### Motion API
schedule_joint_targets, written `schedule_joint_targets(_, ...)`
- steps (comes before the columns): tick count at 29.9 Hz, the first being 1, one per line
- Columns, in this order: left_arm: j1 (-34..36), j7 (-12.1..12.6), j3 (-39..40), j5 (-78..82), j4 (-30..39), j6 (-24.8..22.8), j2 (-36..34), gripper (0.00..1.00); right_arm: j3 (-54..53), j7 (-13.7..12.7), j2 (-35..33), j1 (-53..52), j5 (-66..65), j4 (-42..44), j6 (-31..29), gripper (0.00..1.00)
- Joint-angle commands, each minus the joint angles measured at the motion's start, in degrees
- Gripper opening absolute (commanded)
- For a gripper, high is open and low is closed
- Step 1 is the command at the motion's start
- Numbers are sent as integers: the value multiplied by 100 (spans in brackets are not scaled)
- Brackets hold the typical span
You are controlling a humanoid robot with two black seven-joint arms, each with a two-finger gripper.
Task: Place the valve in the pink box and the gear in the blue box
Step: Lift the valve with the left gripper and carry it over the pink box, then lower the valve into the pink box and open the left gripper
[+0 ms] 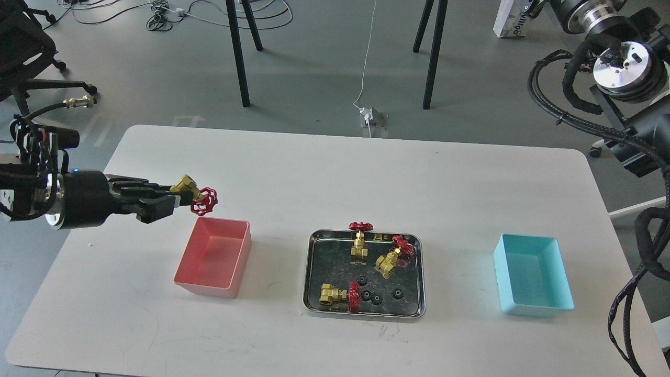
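Our left gripper grasped the valve above the table, at eleven o'clock from the pink box. Our right gripper was out of sight.

A white, round-cornered surface stands on a grey floor in even light. Beyond it rise two pairs of black splayed legs, with a white power strip on its cord, tangled cables and a black office chair at left.
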State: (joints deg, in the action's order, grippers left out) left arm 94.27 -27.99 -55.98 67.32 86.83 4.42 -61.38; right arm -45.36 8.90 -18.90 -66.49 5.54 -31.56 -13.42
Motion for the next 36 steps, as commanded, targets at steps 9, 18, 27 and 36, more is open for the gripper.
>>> schedule_joint_targets(9, -1507, -1, 1018, 168, -78, 191, -23, 8, 1, -2, 62, 40, 0, 1, 23, 99)
schedule_joint_targets(18, -2203, -1, 1432, 133, -623, 173, 583, 8, -34, -2, 1, 92, 0, 10, -21, 99)
schedule_joint_targets(27, -2466, -1, 1441, 80, -1221, 173, 1110, 9, -43, 7, -52, 172, 0, 10, -29, 99)
schedule_joint_targets(36, -2581, -1, 1414, 89, -1546, 173, 1436, 9, -61, 7, -61, 286, 9, 10, -29, 99)
